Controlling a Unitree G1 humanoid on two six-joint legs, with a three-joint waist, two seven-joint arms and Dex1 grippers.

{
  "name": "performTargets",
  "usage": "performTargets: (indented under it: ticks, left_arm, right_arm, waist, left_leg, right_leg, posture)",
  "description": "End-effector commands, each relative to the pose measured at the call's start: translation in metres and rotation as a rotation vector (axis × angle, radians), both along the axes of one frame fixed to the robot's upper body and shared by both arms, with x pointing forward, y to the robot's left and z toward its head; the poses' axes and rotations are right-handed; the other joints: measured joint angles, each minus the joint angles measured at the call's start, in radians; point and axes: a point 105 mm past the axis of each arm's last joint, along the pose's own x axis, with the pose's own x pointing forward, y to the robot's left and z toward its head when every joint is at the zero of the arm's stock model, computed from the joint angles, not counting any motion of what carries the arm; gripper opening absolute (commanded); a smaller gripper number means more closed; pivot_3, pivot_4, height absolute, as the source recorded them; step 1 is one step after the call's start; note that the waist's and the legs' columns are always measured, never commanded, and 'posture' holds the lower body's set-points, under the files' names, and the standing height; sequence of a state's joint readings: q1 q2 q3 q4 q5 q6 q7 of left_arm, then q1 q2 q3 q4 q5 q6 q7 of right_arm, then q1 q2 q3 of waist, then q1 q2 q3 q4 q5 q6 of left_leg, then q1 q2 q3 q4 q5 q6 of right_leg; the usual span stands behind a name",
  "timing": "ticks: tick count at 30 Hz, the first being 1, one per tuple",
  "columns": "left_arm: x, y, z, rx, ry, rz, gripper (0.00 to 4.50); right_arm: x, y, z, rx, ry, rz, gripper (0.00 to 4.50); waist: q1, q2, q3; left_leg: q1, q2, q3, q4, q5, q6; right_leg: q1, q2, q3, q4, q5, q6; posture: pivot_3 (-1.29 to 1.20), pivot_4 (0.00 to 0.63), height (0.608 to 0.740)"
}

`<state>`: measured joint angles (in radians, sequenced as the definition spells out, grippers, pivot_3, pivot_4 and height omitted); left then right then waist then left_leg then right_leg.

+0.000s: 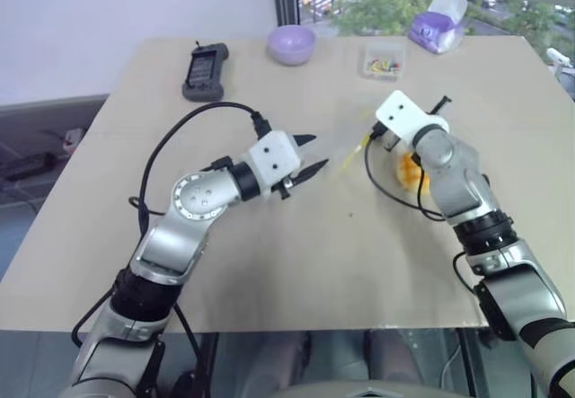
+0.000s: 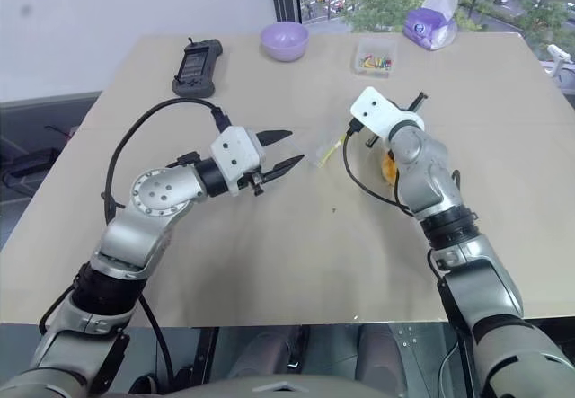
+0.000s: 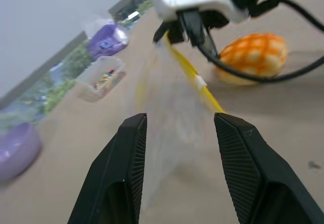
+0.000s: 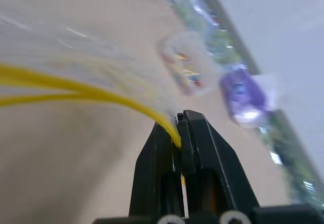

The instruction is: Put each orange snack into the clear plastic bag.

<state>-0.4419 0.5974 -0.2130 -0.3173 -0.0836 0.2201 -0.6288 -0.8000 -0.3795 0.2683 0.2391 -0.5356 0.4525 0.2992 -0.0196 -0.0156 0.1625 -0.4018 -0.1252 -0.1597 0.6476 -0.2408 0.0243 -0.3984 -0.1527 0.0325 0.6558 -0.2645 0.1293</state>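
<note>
A: Right hand [image 4: 179, 128] has its fingers together, clamped on the yellow zip edge of the bag [image 3: 172, 107], which it holds up off the worktop [image 1: 269, 263] near the middle. Left hand [image 2: 286, 149] has its fingers wide apart with nothing in them, pointing at the bag's free end.

B: And the snack [image 3: 253, 57]?

A: On the worktop to the right, just behind the right arm, outside the bag.

B: How will they handle?

A: My guess: the bag is thin, limp and slippery, so it sags from one pinch. The left hand should take the opposite lip by the zip strip, the stiffest part, to open the mouth. The snack looks light and soft, so grip it gently across its sides.

B: What differs between views?

A: From the head the bag is a faint smear and the snack is half hidden by the arm. The left wrist shows the snack's grid top whole and the bag hanging between its fingers. The right wrist shows the pinch on the strip itself.
</note>
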Motion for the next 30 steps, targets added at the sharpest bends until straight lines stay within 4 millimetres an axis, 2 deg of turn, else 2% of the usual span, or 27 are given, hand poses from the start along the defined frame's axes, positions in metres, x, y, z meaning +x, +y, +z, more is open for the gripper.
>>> performTargets:
  ticks: [1, 5, 11, 15, 19, 21, 25, 30]
  left_arm:
    - [0.0, -0.003, -0.008, 0.061, -0.073, 0.006, 2.23]
    - [0.009, -0.01, -0.02, 0.132, -0.158, 0.03, 2.23]
    - [0.02, -0.03, -0.032, 0.19, -0.256, 0.038, 2.23]
    - [0.026, -0.04, -0.037, 0.199, -0.277, 0.059, 2.23]
    - [0.035, -0.039, -0.041, 0.172, -0.26, 0.12, 2.23]
    - [0.038, -0.036, -0.044, 0.176, -0.249, 0.145, 2.23]
    - [0.042, -0.027, -0.039, 0.158, -0.245, 0.198, 2.23]
    - [0.04, -0.024, -0.035, 0.144, -0.242, 0.206, 2.23]
  right_arm:
    - [-0.004, 0.001, 0.009, 0.009, -0.022, -0.016, 0.0]
    - [-0.009, 0.01, -0.001, -0.052, 0.034, -0.036, 0.0]
    - [-0.017, 0.024, -0.002, -0.035, 0.063, -0.008, 0.0]
    - [-0.02, 0.026, -0.003, -0.037, 0.07, -0.003, 0.0]
    - [-0.022, 0.027, -0.003, -0.037, 0.069, 0.003, 0.0]
    - [-0.022, 0.028, -0.003, -0.038, 0.069, 0.006, 0.0]
    - [-0.022, 0.028, -0.003, -0.04, 0.066, 0.006, 0.0]
    - [-0.022, 0.028, -0.004, -0.04, 0.063, 0.006, 0.0]
  waist:
    - [-0.001, 0.0, 0.0]
    - [-0.001, 0.0, 0.0]
    - [0.001, 0.0, 0.0]
    - [0.001, 0.0, 0.0]
    - [-0.009, 0.0, -0.001]
    - [-0.016, 0.0, -0.001]
    - [-0.026, 0.0, -0.001]
    - [-0.024, 0.0, -0.001]
  left_leg:
    - [0.0, 0.0, 0.0, 0.0, 0.0, 0.0]
    - [0.0, 0.0, 0.001, 0.0, 0.0, 0.0]
    - [0.0, 0.0, 0.001, 0.0, 0.0, 0.0]
    - [-0.001, 0.0, 0.001, 0.001, 0.0, 0.0]
    - [-0.006, 0.0, 0.001, 0.003, 0.0, 0.0]
    - [-0.014, 0.0, 0.001, 0.006, 0.001, -0.001]
    - [-0.014, -0.001, 0.001, 0.006, 0.001, -0.001]
    - [-0.014, -0.001, 0.0, 0.006, 0.001, -0.001]
  right_leg:
    - [0.0, 0.0, 0.001, 0.0, 0.0, 0.0]
    - [0.0, 0.0, 0.001, 0.001, 0.0, 0.0]
    - [-0.002, 0.0, 0.001, 0.002, 0.0, 0.0]
    - [-0.003, 0.0, 0.001, 0.002, 0.0, 0.0]
    - [-0.008, 0.0, 0.001, 0.005, 0.0, 0.0]
    - [-0.015, 0.0, 0.001, 0.008, 0.0, 0.0]
    - [-0.015, -0.001, 0.001, 0.007, 0.0, 0.0]
    - [-0.015, 0.0, 0.001, 0.007, 0.0, 0.0]
  posture:
    - [0.0, 0.15, 0.74]
    - [0.0, 0.15, 0.74]
    - [0.0, 0.15, 0.74]
    - [0.0, 0.15, 0.74]
    - [0.0, 0.15, 0.74]
    - [0.0, 0.15, 0.74]
    - [0.0, 0.15, 0.74]
    - [0.0, 0.15, 0.74]
